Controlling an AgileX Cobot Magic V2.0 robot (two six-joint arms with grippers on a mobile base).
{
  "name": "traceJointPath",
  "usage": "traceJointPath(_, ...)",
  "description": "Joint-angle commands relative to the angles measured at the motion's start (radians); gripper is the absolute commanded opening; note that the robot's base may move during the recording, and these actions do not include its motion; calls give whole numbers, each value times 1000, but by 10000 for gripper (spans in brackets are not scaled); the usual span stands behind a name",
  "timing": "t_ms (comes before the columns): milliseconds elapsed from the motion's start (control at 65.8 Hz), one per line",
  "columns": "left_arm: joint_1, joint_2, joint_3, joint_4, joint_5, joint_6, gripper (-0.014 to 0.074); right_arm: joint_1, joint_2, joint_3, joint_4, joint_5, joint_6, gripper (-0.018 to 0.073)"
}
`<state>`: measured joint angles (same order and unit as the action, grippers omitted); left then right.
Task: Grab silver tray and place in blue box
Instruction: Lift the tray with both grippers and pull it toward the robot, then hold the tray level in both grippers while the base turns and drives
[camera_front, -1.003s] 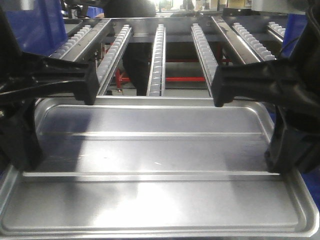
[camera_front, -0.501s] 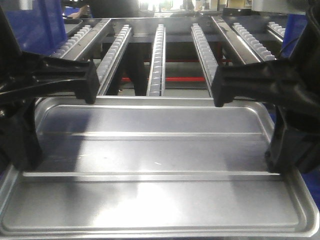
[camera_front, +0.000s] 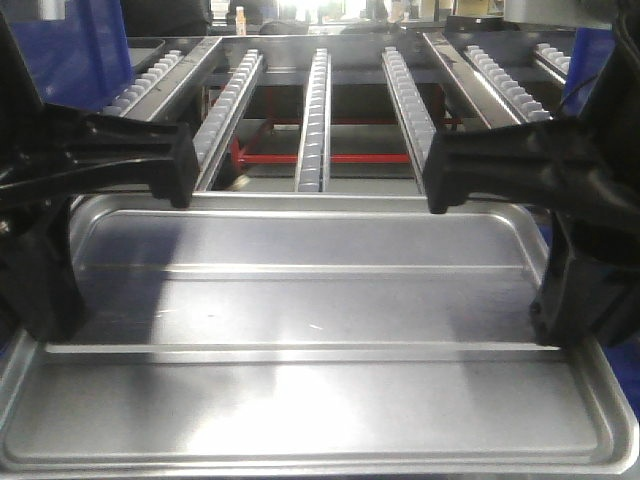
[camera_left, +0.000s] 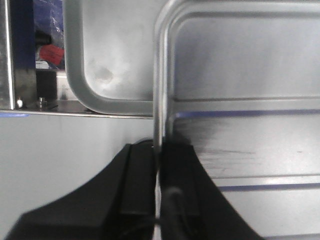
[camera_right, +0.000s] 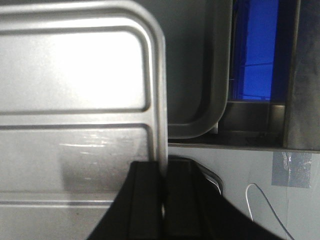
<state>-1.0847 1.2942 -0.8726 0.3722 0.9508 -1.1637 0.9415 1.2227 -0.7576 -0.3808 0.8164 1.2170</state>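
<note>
The silver tray (camera_front: 320, 330) fills the lower half of the front view, level, with its two long ridges running across. My left gripper (camera_left: 159, 147) is shut on the tray's left rim (camera_left: 159, 75). My right gripper (camera_right: 164, 167) is shut on the right rim (camera_right: 159, 100). Bright blue plastic, seemingly the blue box (camera_front: 75, 50), shows at the upper left of the front view, and more of it (camera_right: 255, 50) appears beyond the tray in the right wrist view. Most of the box is out of view.
A metal roller rack (camera_front: 315, 110) with several roller lanes stands just past the tray's far edge, with a red frame (camera_front: 345, 158) under it. Another grey tray (camera_left: 107, 75) lies below and beyond the held one, also seen in the right wrist view (camera_right: 200, 75).
The tray and both grippers have not moved. A person's dark legs behind the roller rack have gone from view.
</note>
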Motion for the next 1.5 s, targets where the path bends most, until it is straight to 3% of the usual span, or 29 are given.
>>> traceJointPath(0, -8, -21, -34, 7, -44, -9, -15, -5, -28, -30, -21, -54, -5, 68)
traceJointPath(1489, -8, -21, -34, 7, -44, -9, -15, -5, -28, -30, -21, -54, -5, 68)
